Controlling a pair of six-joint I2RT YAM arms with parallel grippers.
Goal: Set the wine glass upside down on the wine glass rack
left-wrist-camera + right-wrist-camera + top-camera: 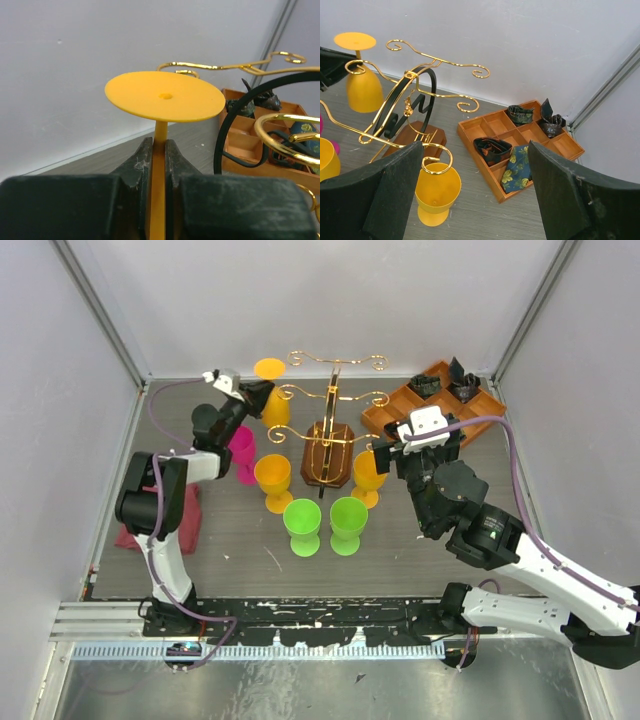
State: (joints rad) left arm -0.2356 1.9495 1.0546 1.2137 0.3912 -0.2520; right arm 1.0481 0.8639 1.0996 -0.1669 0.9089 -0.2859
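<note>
So the wine glass rack sits just right of the left gripper. The orange tray is out past the right gripper, whose fingers are spread wide with nothing in them. The left fingers are pinched on the stem of the yellow wine glass. It's upside down, foot just above the fingertips, right by a scroll arm. Can't tell if it's touching.
</note>
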